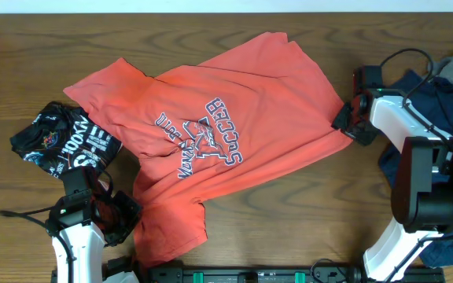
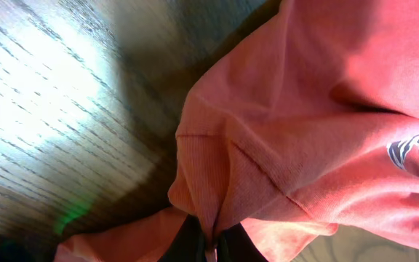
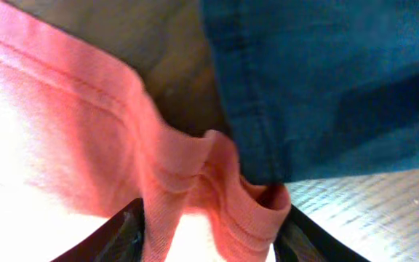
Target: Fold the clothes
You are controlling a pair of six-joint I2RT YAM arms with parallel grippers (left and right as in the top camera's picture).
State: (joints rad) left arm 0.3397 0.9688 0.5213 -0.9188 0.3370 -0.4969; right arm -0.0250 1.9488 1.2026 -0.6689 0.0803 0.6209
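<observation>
The coral-red T-shirt (image 1: 234, 118) lies spread and rumpled across the middle of the table, its navy "SOCCER" lettering sideways. My left gripper (image 1: 124, 216) is at the shirt's near-left part and is shut on a pinched fold of the coral cloth (image 2: 217, 189), with the jaws (image 2: 211, 246) tight together. My right gripper (image 1: 346, 122) is at the shirt's right edge. Its jaws (image 3: 213, 236) stand wide apart with a bunched hem of the shirt (image 3: 195, 182) between them. The black white-lettered garment (image 1: 61, 141) lies crumpled at the left. The navy garment (image 1: 447, 94) lies at the right.
The navy cloth (image 3: 326, 73) lies right beside the coral hem in the right wrist view. Bare wooden tabletop (image 1: 69, 39) shows along the far side and at the near middle (image 1: 305, 212). A black and green rail (image 1: 250, 275) runs along the front edge.
</observation>
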